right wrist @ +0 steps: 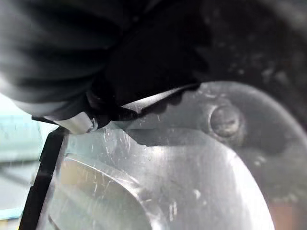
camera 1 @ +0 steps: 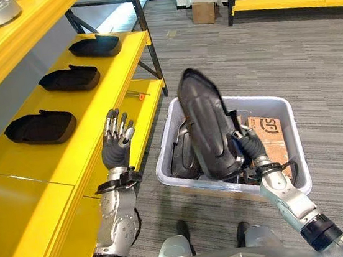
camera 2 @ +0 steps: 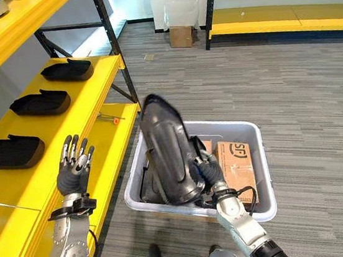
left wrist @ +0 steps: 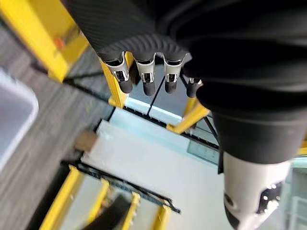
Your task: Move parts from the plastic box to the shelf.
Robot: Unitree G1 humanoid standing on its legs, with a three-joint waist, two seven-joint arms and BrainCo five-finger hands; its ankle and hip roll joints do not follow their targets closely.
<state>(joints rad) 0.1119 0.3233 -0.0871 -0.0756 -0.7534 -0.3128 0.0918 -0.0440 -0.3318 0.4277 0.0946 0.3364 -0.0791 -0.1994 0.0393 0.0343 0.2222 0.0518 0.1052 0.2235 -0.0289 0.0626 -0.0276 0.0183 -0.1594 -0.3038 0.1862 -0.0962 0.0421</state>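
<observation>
A long yellow shelf runs along the scene's nine o'clock side, reaching from the seven o'clock corner up toward eleven o'clock. Three black moulded parts rest on it in a row, well apart from one another: the nearest part at nine o'clock, the middle part above it, and the farthest part toward eleven o'clock.

On the grey carpet floor beside the shelf, at about five o'clock from centre, stands a pale grey plastic box. It holds more black parts and a brown cardboard carton lying against its three o'clock side.

A large black ribbed part stands nearly upright at the centre of the scene, its lower end over the box and its top tilted toward eleven o'clock. The right hand is wrapped around this part's lower edge, gripping it from the four o'clock side.

The left hand is raised at about eight o'clock, just beside the shelf's front edge, with straight fingers pointing up and holding nothing.

A small orange-tipped tool lies on the shelf at ten o'clock from the box.
</observation>
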